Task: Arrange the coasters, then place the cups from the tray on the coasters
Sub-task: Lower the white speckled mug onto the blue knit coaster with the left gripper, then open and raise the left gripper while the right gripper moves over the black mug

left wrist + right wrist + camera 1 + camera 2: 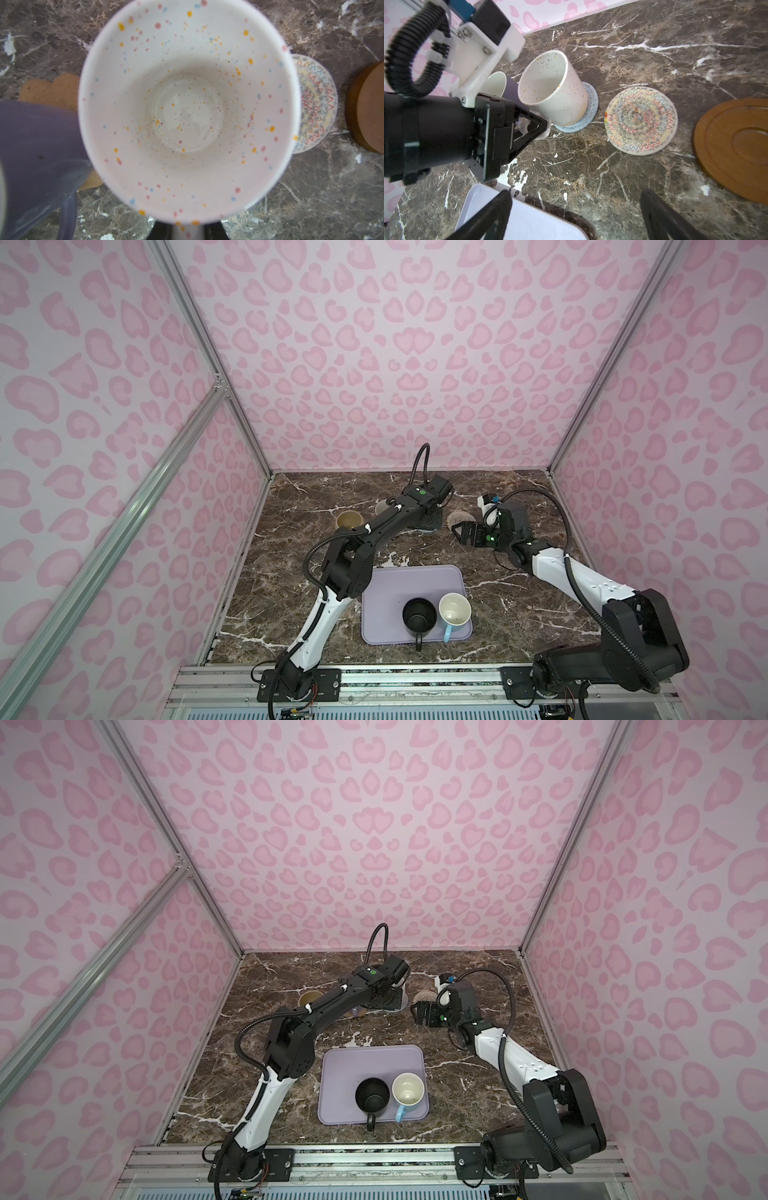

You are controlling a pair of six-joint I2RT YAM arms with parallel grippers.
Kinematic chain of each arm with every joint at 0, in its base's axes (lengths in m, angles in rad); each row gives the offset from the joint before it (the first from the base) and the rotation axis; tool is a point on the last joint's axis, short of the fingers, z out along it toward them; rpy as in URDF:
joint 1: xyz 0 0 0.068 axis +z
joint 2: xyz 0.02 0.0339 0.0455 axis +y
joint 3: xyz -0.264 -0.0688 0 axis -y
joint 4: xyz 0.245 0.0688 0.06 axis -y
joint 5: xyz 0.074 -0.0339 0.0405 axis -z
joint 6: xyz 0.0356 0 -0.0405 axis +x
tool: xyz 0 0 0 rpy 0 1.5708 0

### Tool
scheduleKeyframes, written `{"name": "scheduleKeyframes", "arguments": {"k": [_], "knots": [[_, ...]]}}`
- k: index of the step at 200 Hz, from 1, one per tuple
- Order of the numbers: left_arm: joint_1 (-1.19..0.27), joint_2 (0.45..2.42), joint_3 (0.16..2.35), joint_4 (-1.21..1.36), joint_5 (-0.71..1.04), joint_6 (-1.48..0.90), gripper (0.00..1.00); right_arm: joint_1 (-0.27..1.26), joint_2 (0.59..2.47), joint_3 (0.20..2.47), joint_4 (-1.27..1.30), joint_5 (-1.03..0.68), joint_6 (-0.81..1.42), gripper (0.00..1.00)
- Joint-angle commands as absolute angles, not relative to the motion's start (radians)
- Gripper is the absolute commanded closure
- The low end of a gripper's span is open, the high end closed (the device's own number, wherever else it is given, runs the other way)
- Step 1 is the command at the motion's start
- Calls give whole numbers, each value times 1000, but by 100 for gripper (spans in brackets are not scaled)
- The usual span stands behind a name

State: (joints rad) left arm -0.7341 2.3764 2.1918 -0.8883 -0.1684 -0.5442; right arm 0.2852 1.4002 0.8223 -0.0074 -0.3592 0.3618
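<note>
The left gripper [537, 128] is clamped on the handle of the white speckled mug [552, 91]. That mug sits on the blue-grey woven coaster [589, 106] at the far side of the bench [612, 176], just beside the lavender mug [37, 155] on the paw-shaped coaster [52, 89]. The right gripper [576, 194] hangs empty with its jaws wide apart near the beige woven coaster [641, 120], while the black mug [419, 614] and the light blue mug [455, 610] stand on the lavender tray [390, 585].
</note>
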Motion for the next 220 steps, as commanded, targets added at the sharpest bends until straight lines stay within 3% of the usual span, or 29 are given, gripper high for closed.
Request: {"name": "scheduleKeyframes", "arguments": {"k": [1,105,125,134,200,220], "knots": [[-731,2382,2209,-865,-190,-556,88,284,1396,822,0,-364,354,2],[-731,2361,2189,-847,-117,-558,65,280,1385,816,-6,-361,356,2],[-732,2344,2172,-844,-117,-560,65,280,1382,814,-5,-362,356,2],[-732,2333,2159,-837,-118,-560,54,278,1381,814,-6,-363,356,2],[-736,2231,2060,-787,-103,-563,47,279,1356,810,-19,-362,366,2],[-742,2173,2001,-762,-109,-561,35,280,1330,806,-35,-361,380,2]]}}
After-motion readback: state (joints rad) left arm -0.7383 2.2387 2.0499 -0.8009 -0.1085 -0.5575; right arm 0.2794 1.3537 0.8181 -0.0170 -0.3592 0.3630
